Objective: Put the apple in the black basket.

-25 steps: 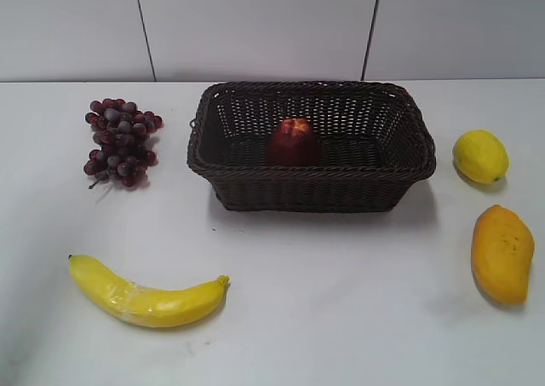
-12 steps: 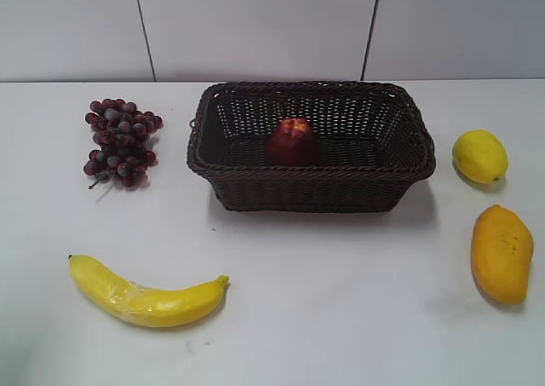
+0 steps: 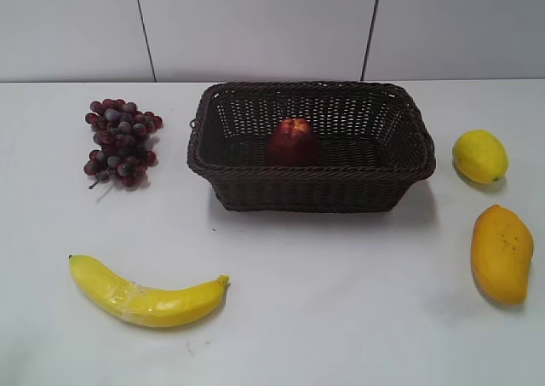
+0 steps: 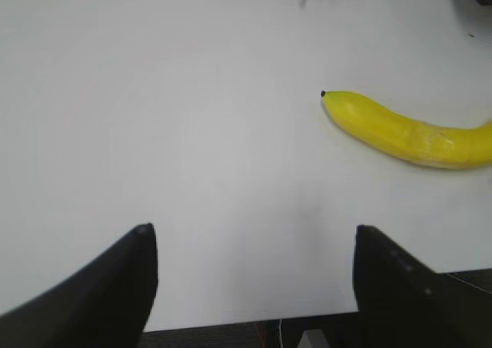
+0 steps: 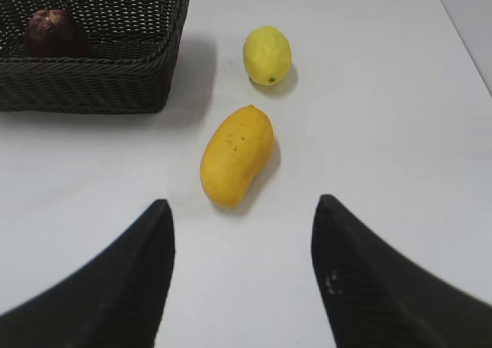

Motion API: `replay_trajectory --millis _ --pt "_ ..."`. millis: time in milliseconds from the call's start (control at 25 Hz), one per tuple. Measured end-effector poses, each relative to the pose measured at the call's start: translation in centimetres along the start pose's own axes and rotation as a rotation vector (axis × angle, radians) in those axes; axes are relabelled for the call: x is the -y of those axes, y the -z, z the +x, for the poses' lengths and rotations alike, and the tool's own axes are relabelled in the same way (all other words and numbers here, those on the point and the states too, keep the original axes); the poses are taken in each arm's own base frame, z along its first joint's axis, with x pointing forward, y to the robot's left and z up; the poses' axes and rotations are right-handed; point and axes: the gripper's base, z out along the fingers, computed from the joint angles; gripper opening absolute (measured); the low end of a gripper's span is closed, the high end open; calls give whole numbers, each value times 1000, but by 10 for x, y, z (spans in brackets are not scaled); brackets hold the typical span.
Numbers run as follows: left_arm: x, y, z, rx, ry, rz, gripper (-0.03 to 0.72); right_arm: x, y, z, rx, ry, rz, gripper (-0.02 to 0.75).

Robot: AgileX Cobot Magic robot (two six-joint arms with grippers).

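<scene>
Apple sits in black basket, centre. Both tools wide open, empty; keep clear, 6 o'clock.

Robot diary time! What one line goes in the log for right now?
apple: inside black basket | left gripper: open, empty, above table near banana | right gripper: open, empty, near mango | task: looks done

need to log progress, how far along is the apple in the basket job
Done: the apple already sits inside the black basket, resting on its floor. In hand: nothing; the left gripper and the right gripper are both open and empty, over the table near its front edge. Left: nothing that shows. The banana, mango, lemon and grapes lie outside the basket.
</scene>
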Motion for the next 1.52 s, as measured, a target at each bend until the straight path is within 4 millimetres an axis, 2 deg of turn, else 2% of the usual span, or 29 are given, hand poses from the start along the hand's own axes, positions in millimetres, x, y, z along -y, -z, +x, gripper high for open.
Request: replay_trajectory --millis 160,280,520,720,1280,1520 --pt "2 -3 32 25 -1 1 592 0 0 0 0 0 0 434" --pt "4 -3 48 100 -3 -2 592 0 0 0 0 0 0 434" --pt "7 9 73 301 13 -16 591 0 0 0 0 0 0 434" --pt "7 6 92 331 5 -25 591 0 0 0 0 0 0 434" --pt "11 18 114 474 -13 -33 591 0 0 0 0 0 0 434" --pt "11 19 116 484 -14 -32 591 0 0 0 0 0 0 434"
